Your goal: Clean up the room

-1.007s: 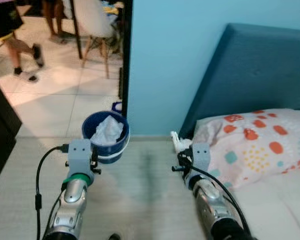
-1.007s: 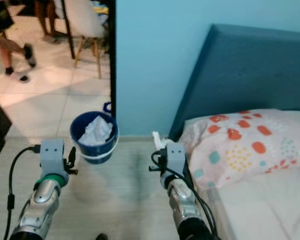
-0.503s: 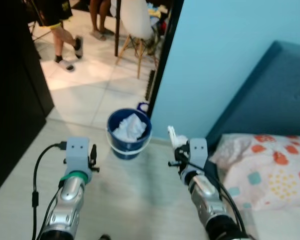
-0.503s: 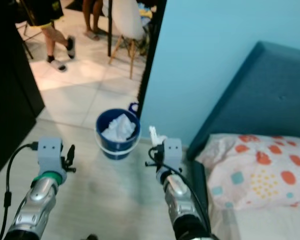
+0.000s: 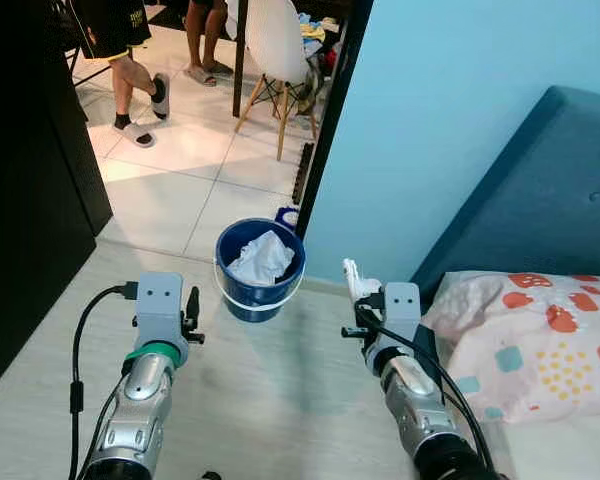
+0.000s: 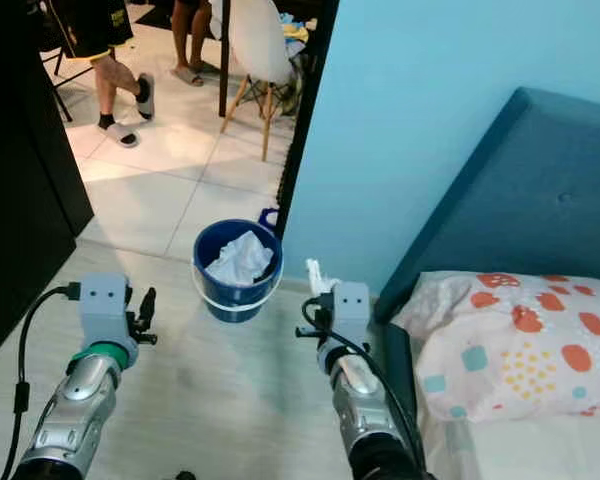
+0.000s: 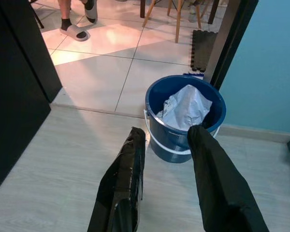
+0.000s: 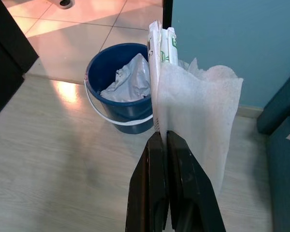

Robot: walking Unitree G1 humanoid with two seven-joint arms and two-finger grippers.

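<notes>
Now the right gripper (image 8: 160,140) has its two fingers pressed together on a wad of white tissue (image 8: 198,111) and a thin wrapper with green print (image 8: 160,48), both sticking up past the fingertips; in the head views the same white scrap (image 5: 356,281) juts out ahead of that arm. The left gripper (image 7: 166,137) hangs with its fingers spread and nothing between them, pointed at the blue bucket (image 7: 217,108). That bucket (image 5: 242,298) stands on the pale floor by the dark door frame, already holding crumpled white paper (image 5: 262,258). Compared with a second ago, the bed's pillow (image 5: 540,340) has slid toward the right edge and the bucket sits nearer the middle between the arms, with more of the tiled room and a person's legs (image 5: 130,85) beyond the doorway visible; the whole picture has swung, so the robot has turned toward the bucket. The likely meaning: the trash is in hand and lined up, and what remains is to carry it over the rim and let go.
</notes>
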